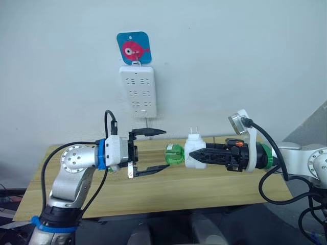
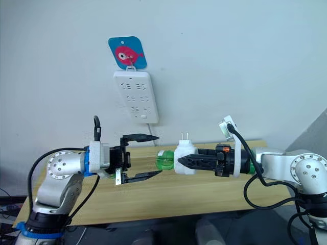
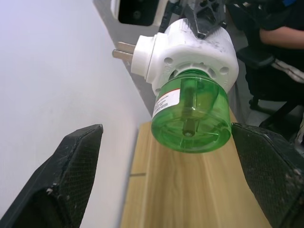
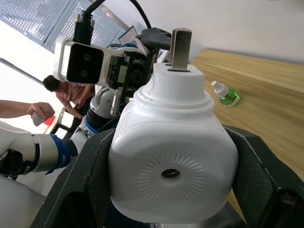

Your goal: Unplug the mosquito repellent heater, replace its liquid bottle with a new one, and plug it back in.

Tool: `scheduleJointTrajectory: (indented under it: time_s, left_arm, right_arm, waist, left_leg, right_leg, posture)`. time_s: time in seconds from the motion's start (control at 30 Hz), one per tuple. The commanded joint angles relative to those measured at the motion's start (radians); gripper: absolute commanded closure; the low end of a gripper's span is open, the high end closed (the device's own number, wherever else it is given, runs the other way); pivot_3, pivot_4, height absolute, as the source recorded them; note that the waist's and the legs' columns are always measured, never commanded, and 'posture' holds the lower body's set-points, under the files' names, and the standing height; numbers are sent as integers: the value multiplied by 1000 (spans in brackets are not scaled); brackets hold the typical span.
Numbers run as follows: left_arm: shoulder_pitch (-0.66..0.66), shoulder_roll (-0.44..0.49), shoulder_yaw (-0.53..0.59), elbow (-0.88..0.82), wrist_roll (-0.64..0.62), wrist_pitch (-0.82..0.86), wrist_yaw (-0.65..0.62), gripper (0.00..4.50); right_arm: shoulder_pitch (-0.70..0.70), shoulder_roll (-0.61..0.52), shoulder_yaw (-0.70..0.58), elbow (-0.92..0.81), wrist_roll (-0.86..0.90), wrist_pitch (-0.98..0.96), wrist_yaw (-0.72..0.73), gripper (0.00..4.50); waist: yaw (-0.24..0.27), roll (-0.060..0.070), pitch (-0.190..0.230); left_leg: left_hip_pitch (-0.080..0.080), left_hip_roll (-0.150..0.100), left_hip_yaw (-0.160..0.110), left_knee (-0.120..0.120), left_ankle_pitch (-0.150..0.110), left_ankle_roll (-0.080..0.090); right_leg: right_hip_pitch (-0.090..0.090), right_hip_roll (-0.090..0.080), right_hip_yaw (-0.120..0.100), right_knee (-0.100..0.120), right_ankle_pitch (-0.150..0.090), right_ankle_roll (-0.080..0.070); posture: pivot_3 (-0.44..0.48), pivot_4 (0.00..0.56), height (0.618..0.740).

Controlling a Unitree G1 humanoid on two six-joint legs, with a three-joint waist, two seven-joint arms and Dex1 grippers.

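My right gripper (image 1: 195,154) is shut on the mosquito repellent heater (image 1: 194,142), a white rounded unit held above the table with its two prongs (image 1: 193,130) pointing toward the wall. A green liquid bottle (image 1: 173,154) sticks out of the heater toward my left gripper (image 1: 166,149). That gripper is open, and the bottle's base sits level with its fingertips, between them and untouched. In the left wrist view the bottle (image 3: 192,111) hangs between the two black fingers (image 3: 71,171). A second small green bottle with a white cap (image 4: 225,94) stands on the table.
A tall white power strip (image 1: 137,91) hangs on the wall under a blue fish tag (image 1: 134,48), behind the wooden table (image 1: 204,189). A person (image 4: 52,88) shows in the background of the right wrist view.
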Motion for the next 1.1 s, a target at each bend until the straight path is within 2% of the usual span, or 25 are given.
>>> scheduleJointTrajectory:
  time_s: [0.03,0.43,0.53,0.7,0.77,0.83,0.97,1.1]
  left_arm:
    - [-22,-15,-20,19,15,-89,-19,0]
    - [-34,-39,-67,46,15,-134,-8,0]
    - [-40,-42,-75,48,11,-130,-9,622]
    - [-46,-49,-90,23,3,-106,4,2179]
    - [-49,-43,-89,18,0,-97,1,2244]
    - [-73,-13,-73,-5,-39,30,32,2244]
    - [-155,110,-69,-57,-173,469,89,2244]
    - [-338,253,-59,-2,-511,1068,82,2244]
  right_arm:
    - [-26,3,-22,-9,20,-4,5,1485]
    - [-23,5,-20,-18,26,-6,-2,1485]
    - [-25,8,-18,-17,25,-5,-2,1485]
    - [-27,9,-16,-17,25,-4,-1,1485]
    - [-29,9,-16,-16,25,-3,-2,1485]
    - [-33,9,-15,-15,23,0,0,1485]
    - [-39,-1,-17,-19,6,13,25,1485]
    - [-46,-9,-11,-44,-34,33,77,1485]
  waist:
    - [-2,0,0]
    - [-3,0,0]
    - [-3,0,0]
    - [-3,0,0]
    - [-4,0,0]
    - [-4,0,0]
    - [-5,0,0]
    - [-5,0,0]
  left_leg:
    - [0,0,0,0,0,0]
    - [0,0,0,0,0,0]
    - [0,0,0,0,0,0]
    - [0,0,0,0,0,0]
    - [0,0,-1,0,0,0]
    - [0,0,-1,0,0,0]
    - [0,0,-1,0,0,0]
    - [0,0,-3,0,0,0]
  right_leg:
    - [0,0,0,0,0,0]
    - [0,0,0,0,0,0]
    - [0,0,0,0,0,0]
    - [0,0,0,0,0,0]
    - [0,0,0,0,0,0]
    - [0,0,0,1,0,0]
    - [0,0,-1,1,0,0]
    - [0,1,-3,2,0,0]
  posture:
    - [-174,100,724]
    - [-182,98,724]
    - [-182,98,724]
    - [-181,99,724]
    - [-180,100,724]
    - [-177,100,724]
    - [-167,101,724]
    - [-159,100,724]
